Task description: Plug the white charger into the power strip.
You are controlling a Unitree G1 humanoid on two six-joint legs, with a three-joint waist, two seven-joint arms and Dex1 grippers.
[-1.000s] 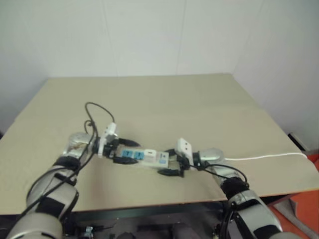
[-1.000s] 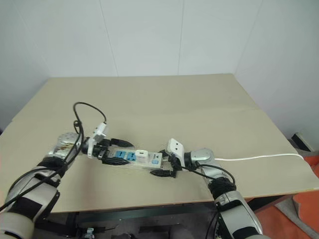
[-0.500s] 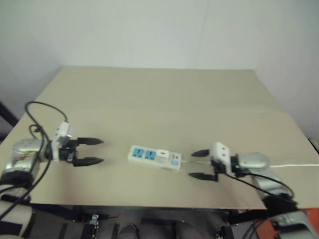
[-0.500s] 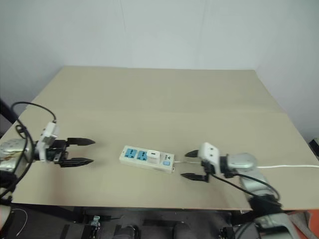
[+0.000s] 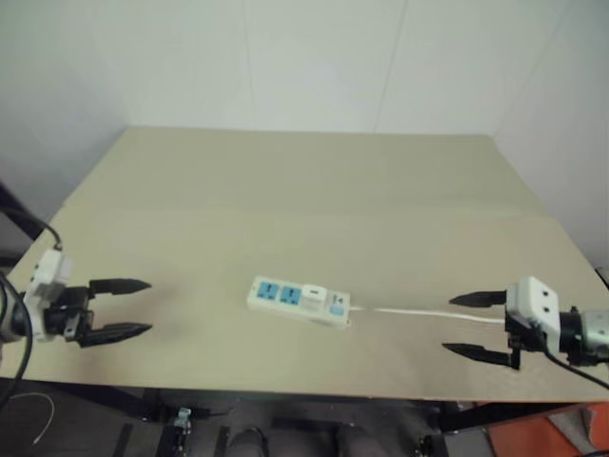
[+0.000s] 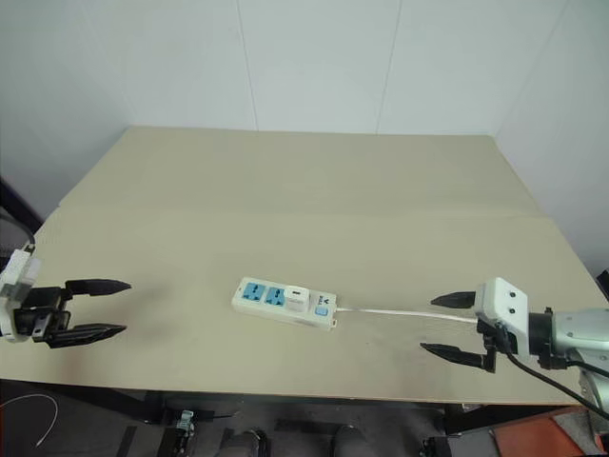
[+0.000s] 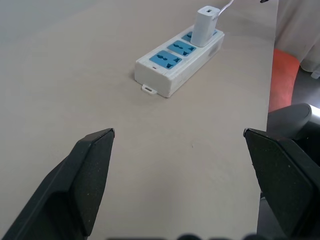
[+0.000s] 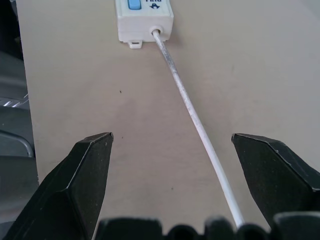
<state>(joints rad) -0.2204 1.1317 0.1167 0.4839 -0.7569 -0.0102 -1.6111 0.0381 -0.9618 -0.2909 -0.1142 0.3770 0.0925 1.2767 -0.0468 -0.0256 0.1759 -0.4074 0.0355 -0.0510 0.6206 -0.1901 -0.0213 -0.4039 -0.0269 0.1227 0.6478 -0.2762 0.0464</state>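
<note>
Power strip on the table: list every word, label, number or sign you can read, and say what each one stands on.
No text can be read with certainty.
Dark print on the cord end of the long white plastic power strip with blue socket faces, beside its blue switch: cut off and too blurred to read.
Small white plastic charger block plugged into the strip: a faint mark on top, too small to read.

Power strip (image 5: pixel 299 301) lies on table (image 5: pixel 285 190) near front edge, between my L gripper (image 5: pixel 122 309) & R gripper (image 5: pixel 481 327). Charger (image 7: pixel 204 25) sits in strip; cord (image 5: pixel 428 311) runs right.
</note>
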